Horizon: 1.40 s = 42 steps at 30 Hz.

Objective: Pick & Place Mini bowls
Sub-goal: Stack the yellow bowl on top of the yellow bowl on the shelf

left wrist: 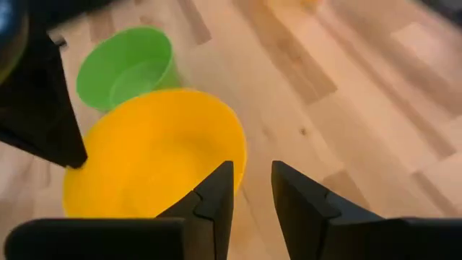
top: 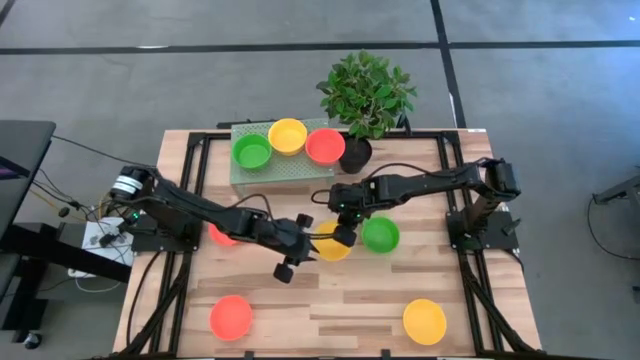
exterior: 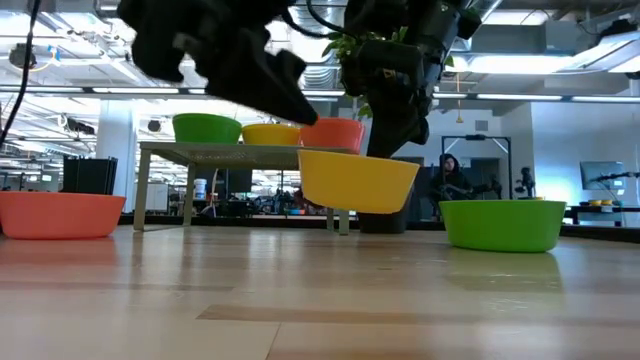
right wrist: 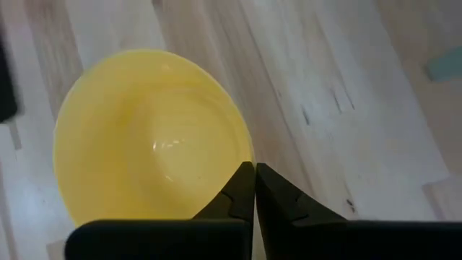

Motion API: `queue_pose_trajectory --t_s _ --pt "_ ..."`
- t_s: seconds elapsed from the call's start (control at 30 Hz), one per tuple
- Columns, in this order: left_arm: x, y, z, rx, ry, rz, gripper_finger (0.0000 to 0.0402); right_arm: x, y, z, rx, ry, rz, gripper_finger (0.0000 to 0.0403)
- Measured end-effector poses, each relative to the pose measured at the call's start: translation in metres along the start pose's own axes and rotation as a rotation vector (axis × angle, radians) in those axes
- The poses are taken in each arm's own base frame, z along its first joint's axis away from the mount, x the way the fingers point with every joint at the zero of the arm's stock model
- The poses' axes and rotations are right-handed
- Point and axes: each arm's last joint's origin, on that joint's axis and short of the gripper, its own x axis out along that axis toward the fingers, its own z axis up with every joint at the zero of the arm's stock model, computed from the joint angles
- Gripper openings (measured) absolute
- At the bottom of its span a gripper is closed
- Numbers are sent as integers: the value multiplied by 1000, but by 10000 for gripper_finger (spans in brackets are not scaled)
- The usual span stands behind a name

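A yellow mini bowl [top: 333, 245] hangs above the middle of the table; the low view [exterior: 357, 182] shows it clear of the wood. My right gripper [right wrist: 254, 180] comes from the table's right and is shut on its rim. My left gripper [left wrist: 253, 191] comes from the left and is open at the opposite rim, one finger over the bowl's inside and one outside. A green mini bowl [top: 380, 235] rests on its base just to the right. Green [top: 252, 152], yellow [top: 287, 135] and red [top: 325, 146] mini bowls sit on a raised stand. My right gripper pinches the yellow bowl's rim [right wrist: 244, 155], one finger inside the bowl and one outside, slanting down from above. The bowl is lifted clear of the table, nearly level and open side up. My left gripper's fingers [left wrist: 216, 195] straddle the rim [left wrist: 242, 162]; I cannot tell whether they touch it.
A red bowl [top: 231, 316] sits near the front left, a yellow bowl [top: 424, 320] near the front right, and another red bowl [top: 220, 236] lies partly under my left arm. A potted plant [top: 365, 95] stands at the far edge beside the stand [top: 280, 172].
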Motion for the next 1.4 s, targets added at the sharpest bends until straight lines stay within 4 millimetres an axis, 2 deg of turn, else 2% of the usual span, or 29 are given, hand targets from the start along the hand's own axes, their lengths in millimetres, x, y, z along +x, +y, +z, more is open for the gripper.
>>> queue_pose_trajectory --t_s 0.2,0.5,0.83,0.97,1.2,1.3,1.4 --pt "10 1 -6 49 55 81 97 0 1 0 -1 1 4 1" --pt "13 -1 -9 59 61 46 97 0 0 1 4 3 28 1" --pt "14 -2 -10 164 74 30 95 0 0 3 8 3 107 1" --pt "14 -2 -10 183 74 27 78 -1 -2 6 15 -6 132 1" --pt "14 -3 -11 191 75 24 14 -1 -11 10 41 1 193 1" --pt "14 -2 -11 191 77 28 10 -2 -15 13 50 -15 198 6" --pt "14 -4 -10 194 79 29 10 -2 -17 15 -18 -32 200 20"
